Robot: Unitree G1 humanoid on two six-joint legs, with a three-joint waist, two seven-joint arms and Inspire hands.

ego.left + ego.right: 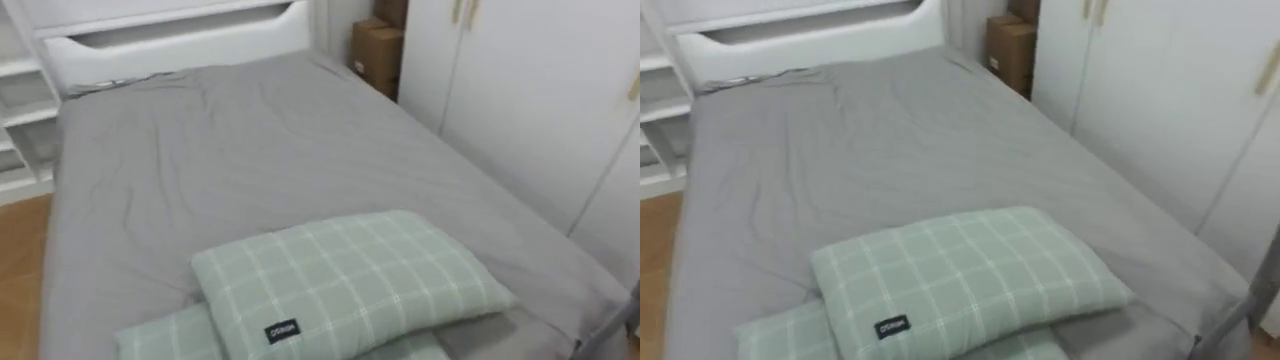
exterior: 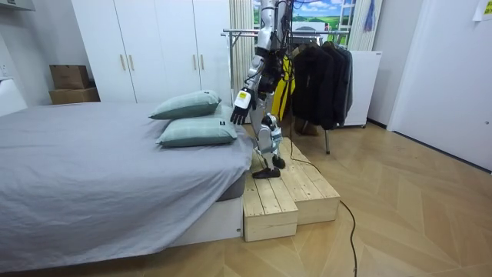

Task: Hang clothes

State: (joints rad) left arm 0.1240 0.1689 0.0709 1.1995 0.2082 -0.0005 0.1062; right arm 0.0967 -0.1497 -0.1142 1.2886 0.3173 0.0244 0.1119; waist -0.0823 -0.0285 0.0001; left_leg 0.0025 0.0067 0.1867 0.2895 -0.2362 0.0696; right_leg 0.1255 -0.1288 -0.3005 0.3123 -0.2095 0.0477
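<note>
Starting at the room view's left, you have the bed under a wrinkled grey sheet. It runs away from the robot toward the white headboard. What lies on the near end is a pair of green checked pillows: the upper pillow is stacked askew on the lower pillow, so it sits propped up rather than flat.

Next comes the robot itself. It stands at that end of the bed with its head turned down over the pillows. Its left hand hangs by the mattress corner, just beside the pillows. The fingers look loose and straight and carry nothing, which I read as a hand ready to reach rather than one mid-carry.

Under its feet is a wooden platform, apparently there to lift it to working height between bed and rail.

Furthest right, behind its back, stands the clothes rack. The dark clothes are already hanging on it in a tight bunch. Those are the garments you can count on. By my judgement, you have yet to pick the next piece, and you will need to turn the robot to reach the rail.
</note>
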